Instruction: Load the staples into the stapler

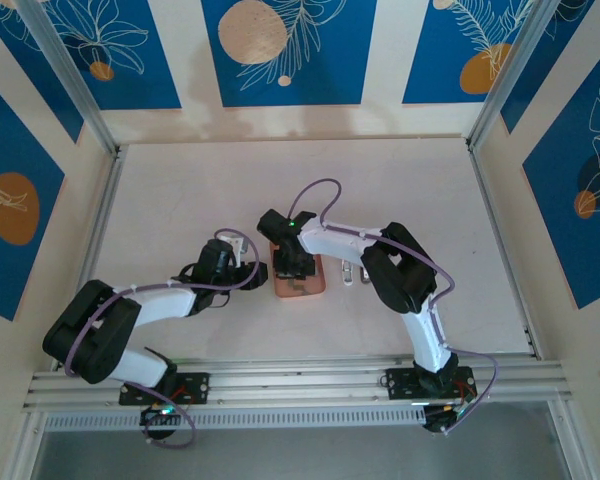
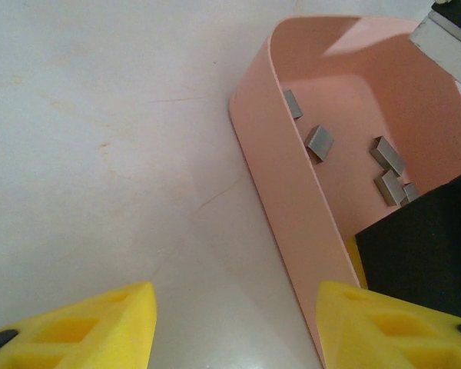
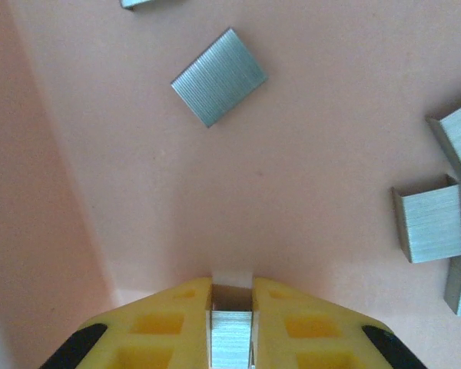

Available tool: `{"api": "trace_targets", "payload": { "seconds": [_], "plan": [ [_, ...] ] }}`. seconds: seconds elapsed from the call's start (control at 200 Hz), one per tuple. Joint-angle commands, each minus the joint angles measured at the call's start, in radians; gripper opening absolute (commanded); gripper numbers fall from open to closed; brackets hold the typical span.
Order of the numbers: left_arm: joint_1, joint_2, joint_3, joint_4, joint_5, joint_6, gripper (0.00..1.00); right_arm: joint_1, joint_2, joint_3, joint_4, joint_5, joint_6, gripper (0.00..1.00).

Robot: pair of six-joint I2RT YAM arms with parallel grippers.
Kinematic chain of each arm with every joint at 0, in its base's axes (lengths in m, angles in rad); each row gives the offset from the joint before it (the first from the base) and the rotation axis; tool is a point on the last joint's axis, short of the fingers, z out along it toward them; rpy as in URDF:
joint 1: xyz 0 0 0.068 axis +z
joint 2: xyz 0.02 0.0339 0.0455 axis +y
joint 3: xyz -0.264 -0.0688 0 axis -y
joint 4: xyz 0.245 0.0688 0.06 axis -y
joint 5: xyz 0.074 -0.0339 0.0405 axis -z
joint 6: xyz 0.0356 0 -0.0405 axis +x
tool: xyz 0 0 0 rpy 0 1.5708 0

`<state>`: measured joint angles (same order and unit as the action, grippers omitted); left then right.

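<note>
Within the right claw (image 3: 231,296), one staple strip (image 3: 231,342) sits pinched.

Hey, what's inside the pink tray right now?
Several loose staples lie on the floor of the pink tray, and the right gripper is inside, shut on one staple strip. From the left wrist camera, that gripper covers part of the floor.

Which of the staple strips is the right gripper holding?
The strip pinched between the right gripper's yellow fingers. The others, like the flat one ahead, lie loose on the pink tray.
</note>
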<state>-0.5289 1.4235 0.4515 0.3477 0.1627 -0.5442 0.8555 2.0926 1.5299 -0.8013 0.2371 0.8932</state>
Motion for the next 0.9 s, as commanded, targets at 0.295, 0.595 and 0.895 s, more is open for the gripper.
{"api": "trace_targets", "payload": {
  "seconds": [0.295,0.595,0.895],
  "plan": [
    [-0.007,-0.011,-0.001,0.000,-0.004,0.008,0.57,0.015,-0.109,-0.037,-0.010,0.055,0.035,0.18],
    [-0.007,-0.006,0.006,0.044,0.035,0.016,0.57,0.011,-0.237,-0.131,0.029,0.132,0.029,0.18],
    [-0.007,0.007,0.020,0.120,0.128,0.045,0.57,-0.005,-0.393,-0.277,-0.029,0.179,0.063,0.18]
  ]
}}
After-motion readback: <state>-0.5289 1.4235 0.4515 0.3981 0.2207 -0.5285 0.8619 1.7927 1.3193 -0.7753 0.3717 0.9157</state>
